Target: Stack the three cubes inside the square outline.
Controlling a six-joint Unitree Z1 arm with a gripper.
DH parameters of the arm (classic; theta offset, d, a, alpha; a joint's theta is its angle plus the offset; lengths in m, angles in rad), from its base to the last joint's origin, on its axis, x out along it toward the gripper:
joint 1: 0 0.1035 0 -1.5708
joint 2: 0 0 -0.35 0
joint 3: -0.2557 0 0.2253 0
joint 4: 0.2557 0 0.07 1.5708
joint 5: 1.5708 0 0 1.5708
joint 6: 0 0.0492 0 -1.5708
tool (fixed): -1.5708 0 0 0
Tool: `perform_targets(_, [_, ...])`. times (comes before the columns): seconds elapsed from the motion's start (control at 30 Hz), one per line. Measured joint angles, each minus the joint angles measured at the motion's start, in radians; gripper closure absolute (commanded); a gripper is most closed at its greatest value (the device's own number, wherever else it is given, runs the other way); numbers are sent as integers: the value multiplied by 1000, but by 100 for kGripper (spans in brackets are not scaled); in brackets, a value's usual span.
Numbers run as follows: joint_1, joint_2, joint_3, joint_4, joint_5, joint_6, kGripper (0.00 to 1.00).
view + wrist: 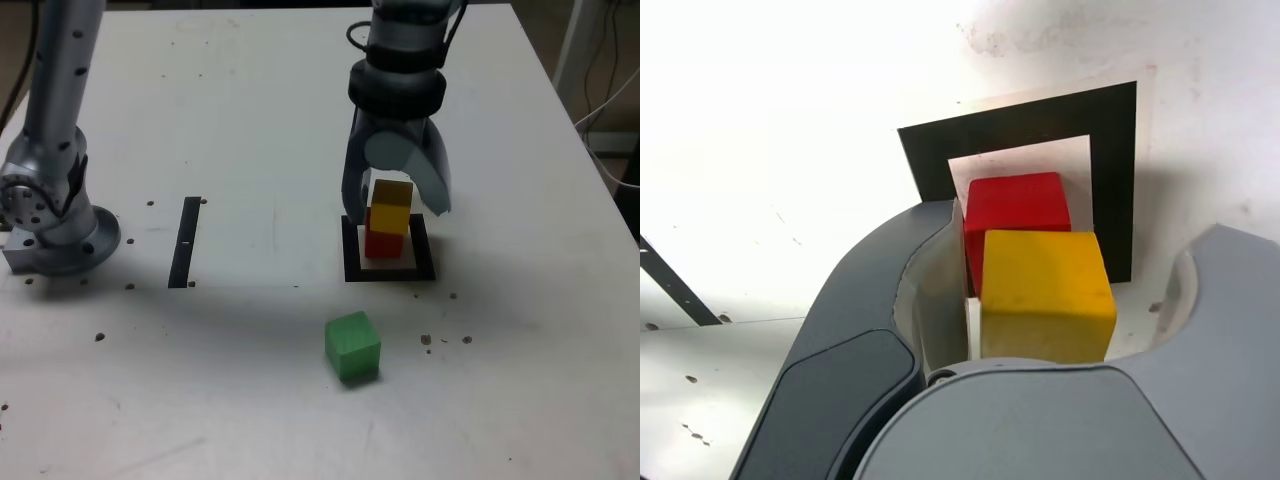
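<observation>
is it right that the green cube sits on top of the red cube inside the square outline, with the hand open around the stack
Not quite. The cube on top of the red cube is the yellow cube, as the exterior view shows. The green cube lies on the table outside the square outline. The rest holds: the hand is open around the stack.

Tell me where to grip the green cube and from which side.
Come from above and close the pincer on two opposite side faces of the green cube. It sits flat and alone on the table, turned slightly, so the pincer should probably turn to match.
</observation>
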Motion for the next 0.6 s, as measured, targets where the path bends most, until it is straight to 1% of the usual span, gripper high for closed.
perform_targets(0.2, [0,-44,23,1,26,0,1])
perform_targets(0.33, [-14,-83,29,22,46,0,0])
perform_targets(0.47, [-64,-119,34,46,69,-13,0])
perform_targets(0.6, [-128,-152,44,69,74,-50,0])
